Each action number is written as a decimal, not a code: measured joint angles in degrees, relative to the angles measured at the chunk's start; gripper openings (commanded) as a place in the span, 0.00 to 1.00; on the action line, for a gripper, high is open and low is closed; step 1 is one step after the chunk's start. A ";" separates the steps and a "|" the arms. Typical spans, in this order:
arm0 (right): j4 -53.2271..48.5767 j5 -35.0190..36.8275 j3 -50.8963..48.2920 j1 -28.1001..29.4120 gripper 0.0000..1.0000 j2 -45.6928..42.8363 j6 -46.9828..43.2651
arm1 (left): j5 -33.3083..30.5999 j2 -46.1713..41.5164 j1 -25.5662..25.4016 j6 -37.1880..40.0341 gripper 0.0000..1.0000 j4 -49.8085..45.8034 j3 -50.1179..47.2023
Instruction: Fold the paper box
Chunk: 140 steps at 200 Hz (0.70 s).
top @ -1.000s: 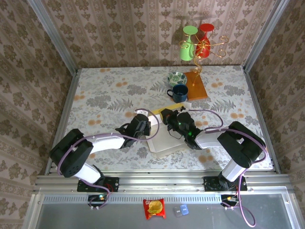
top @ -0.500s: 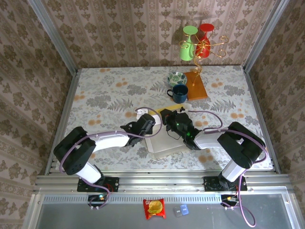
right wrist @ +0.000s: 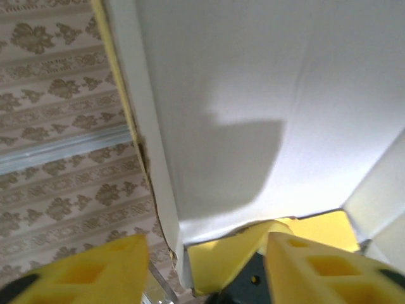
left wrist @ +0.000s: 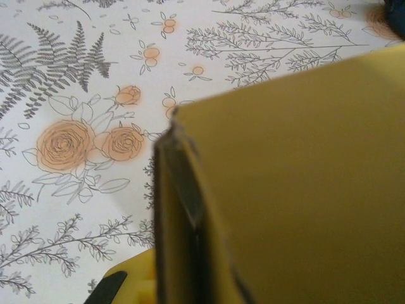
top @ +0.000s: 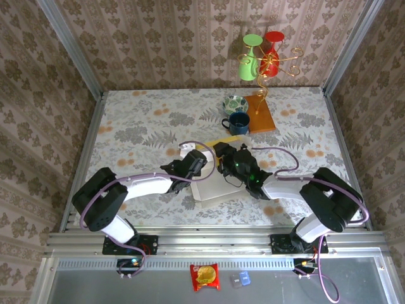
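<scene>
Well, from above we saw the paper box lying on the table, toward its near edge. At the left wrist, the left gripper pinched its yellow flap tight; at the right, the right gripper gaped empty before its white inside.

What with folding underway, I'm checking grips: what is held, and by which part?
The paper box, pinched at a raised flap's edge by left gripper; right gripper open.

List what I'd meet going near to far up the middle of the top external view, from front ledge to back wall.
snack packet → paper box → blue mug → patterned bowl → green cup
</scene>
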 measured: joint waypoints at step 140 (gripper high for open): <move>-46.71 -23.10 4.02 -22.27 0.77 -33.53 -28.46 | 5.44 -0.17 5.07 14.69 0.00 5.77 -0.02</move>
